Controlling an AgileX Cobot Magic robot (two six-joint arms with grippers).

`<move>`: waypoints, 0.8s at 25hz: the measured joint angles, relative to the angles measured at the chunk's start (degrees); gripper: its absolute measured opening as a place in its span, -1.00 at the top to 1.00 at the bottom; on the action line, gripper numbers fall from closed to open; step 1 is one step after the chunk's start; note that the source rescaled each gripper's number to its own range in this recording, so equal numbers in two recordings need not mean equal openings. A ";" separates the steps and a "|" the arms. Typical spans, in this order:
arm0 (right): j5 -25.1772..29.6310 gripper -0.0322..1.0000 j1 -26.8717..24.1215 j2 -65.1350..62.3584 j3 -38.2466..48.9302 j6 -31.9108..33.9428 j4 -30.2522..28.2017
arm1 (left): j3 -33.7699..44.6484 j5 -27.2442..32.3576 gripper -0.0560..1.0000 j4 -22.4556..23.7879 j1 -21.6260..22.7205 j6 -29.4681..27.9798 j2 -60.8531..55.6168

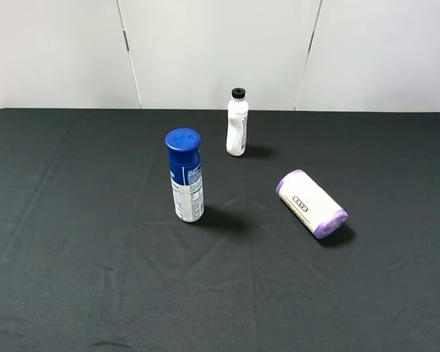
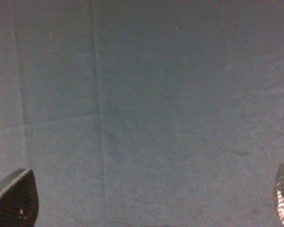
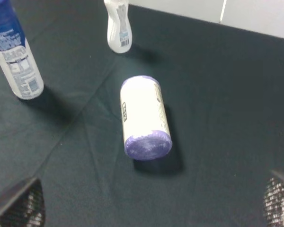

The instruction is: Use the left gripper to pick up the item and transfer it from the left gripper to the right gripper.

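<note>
Where pale wall panels (image 1: pixel 220 51) rise, creased black cloth (image 1: pixel 81 279), tabletop covered

**Even overhead light, soft wrist views**

The high view is bright and sharp: the spray can (image 1: pixel 184 174), the white bottle (image 1: pixel 237 122) and the roll (image 1: pixel 312 203) each cast a short, soft shadow to the right on the black cloth (image 1: pixel 73 242), with no glare. The left wrist picture is dim, grainy and low in contrast, showing faint creases. The right wrist picture is mildly blurred, and the finger pads (image 3: pixel 19 208) at its near corners are out of focus.
</note>
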 joint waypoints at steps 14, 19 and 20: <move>-0.19 -1.00 -0.16 0.00 0.00 0.00 0.00 | 0.00 0.00 -1.00 0.00 0.00 0.00 0.00; -0.33 -1.00 -7.73 0.00 0.00 0.00 0.00 | 0.00 0.00 -1.00 0.00 0.00 0.00 0.00; -0.47 -1.00 -9.95 0.00 0.00 0.00 0.00 | 0.00 0.00 -1.00 0.00 0.00 0.00 0.00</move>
